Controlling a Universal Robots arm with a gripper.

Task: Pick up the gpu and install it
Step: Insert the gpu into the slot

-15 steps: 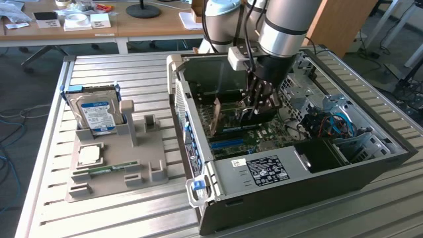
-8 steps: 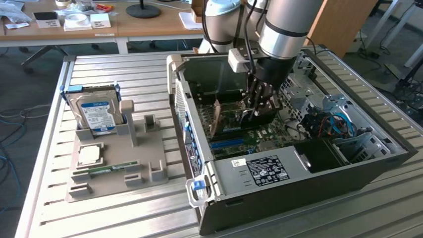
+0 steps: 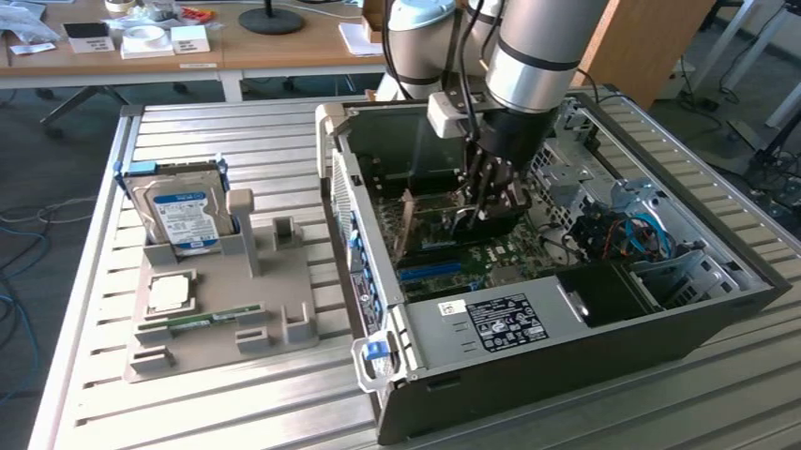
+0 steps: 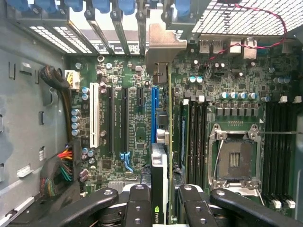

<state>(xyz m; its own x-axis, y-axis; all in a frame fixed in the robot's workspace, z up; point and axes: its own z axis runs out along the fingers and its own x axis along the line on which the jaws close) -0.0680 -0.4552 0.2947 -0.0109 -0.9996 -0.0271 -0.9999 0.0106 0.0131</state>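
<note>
The gpu (image 3: 441,223) stands on edge inside the open computer case (image 3: 538,328), low over the motherboard (image 3: 489,258). My gripper (image 3: 491,208) reaches down into the case and is shut on the card's upper edge. In the wrist view the gpu (image 4: 160,175) runs edge-on away from the camera, with its metal bracket (image 4: 161,47) at the case's rear slots. My gripper (image 4: 163,201) clamps it, one black finger (image 4: 139,203) on each side. The card's lower edge lies along the blue slot (image 4: 154,111); I cannot tell if it is seated.
On the slatted table at the exterior view's left, a grey holder (image 3: 281,295) carries a hard drive (image 3: 182,211), a CPU (image 3: 169,292) and a green RAM stick (image 3: 201,321). Inside the case are the CPU socket (image 4: 234,158), black slots (image 4: 120,120) and cable bundles (image 4: 61,165).
</note>
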